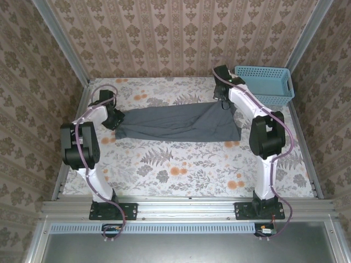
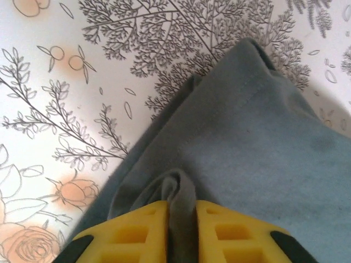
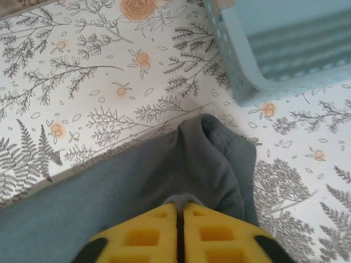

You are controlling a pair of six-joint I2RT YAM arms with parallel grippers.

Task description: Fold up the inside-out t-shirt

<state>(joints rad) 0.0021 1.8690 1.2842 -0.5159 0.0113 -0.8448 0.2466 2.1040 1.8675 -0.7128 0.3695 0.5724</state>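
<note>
The inside-out t-shirt point(image 1: 181, 121) lies as a long dark grey band across the far half of the floral table. My left gripper point(image 1: 117, 119) is at the band's left end. In the left wrist view a thick fold of the shirt point(image 2: 258, 142) stands between the yellow jaws of that gripper point(image 2: 182, 211), which sit loosely around it. My right gripper point(image 1: 224, 101) is at the right end, near the far edge. There the yellow jaws of the right gripper point(image 3: 180, 207) are almost together and pinch a small ridge of the shirt point(image 3: 164, 170).
A light blue perforated basket point(image 1: 266, 83) stands at the back right corner, close to the right of the right gripper; its wall point(image 3: 274, 49) shows in the right wrist view. Patterned walls enclose the table point(image 1: 181, 170) on three sides.
</note>
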